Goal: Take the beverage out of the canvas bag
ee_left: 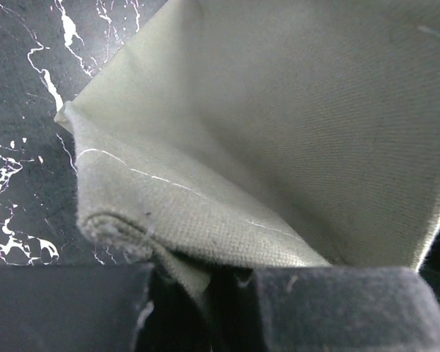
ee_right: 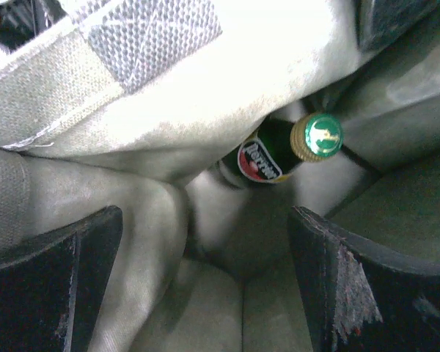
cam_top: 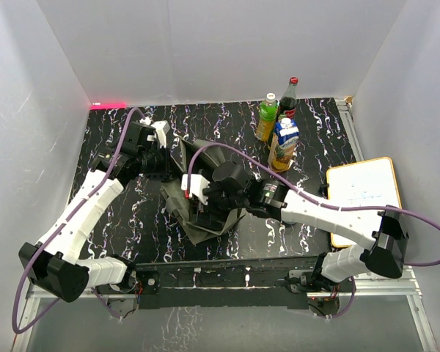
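The olive-grey canvas bag (cam_top: 213,226) lies slumped near the middle of the black, white-veined surface (cam_top: 323,132). A fold of its cloth at about 10 o'clock is clamped between the clenched left fingers (ee_left: 59,308), so the mouth is held up. The right fingers (ee_right: 51,271) are spread wide inside the mouth and nothing is grasped. The beverage, a dark green glass bottle with a gold-rimmed green cap (ee_right: 279,150), sits deep in the bag at 1 o'clock in the right wrist view, cap outward. The bottle is judged rigid, fairly heavy, smooth and breakable, so the neck just under the cap is favoured for the hold. A sagging cloth fold at 11 o'clock covers part of the body and could be pinched along with it. Beyond the bag at 1 o'clock stand a yellow-labelled green bottle (cam_top: 266,116), a red-capped dark bottle (cam_top: 288,99) and a blue-and-white carton (cam_top: 283,144).
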